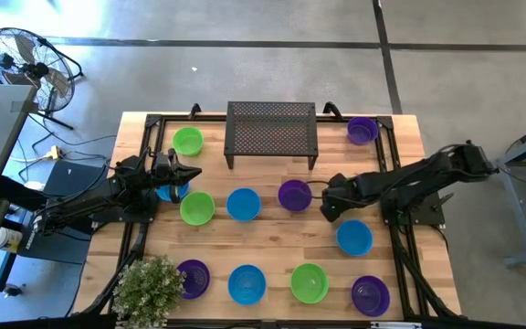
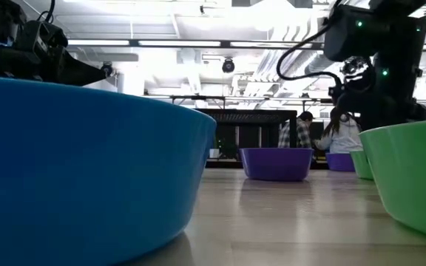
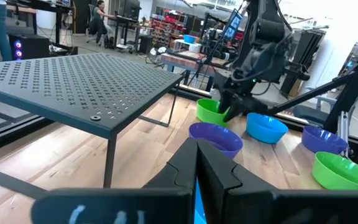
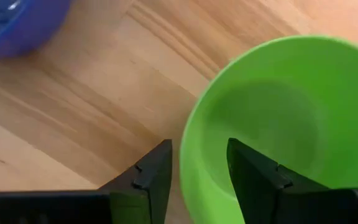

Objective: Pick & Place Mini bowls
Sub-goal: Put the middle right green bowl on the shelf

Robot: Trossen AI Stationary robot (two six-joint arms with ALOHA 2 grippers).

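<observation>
My right gripper (image 4: 199, 152) fills the bottom of the right wrist picture. It is released: the two dark fingers (image 4: 151, 177) stand apart astride the near rim of a bright green round plastic mini bowl (image 4: 272, 124), one finger outside the wall and the other over the hollow. The green bowl takes up the right half of that frame and sits on the pale wooden table (image 4: 73, 112).

From above, the same gripper (image 1: 329, 203) is just right of centre. A purple plastic mini bowl (image 1: 295, 195) lies just beside it on its left, and a blue plastic mini bowl (image 1: 354, 237) lies near it at lower right.

My left gripper (image 1: 194, 174) waits at centre left, clenched with its fingers pressed together. It is above another blue mini bowl (image 1: 170, 190) that is half hidden under it.

The other mini bowls are spread over the boards, each standing apart:
- a row of four along the bottom edge
- a green one (image 1: 188, 141) at upper left
- a purple one (image 1: 362, 130) at upper right

The black perforated metal rack (image 1: 272, 134) stands at top centre.
</observation>
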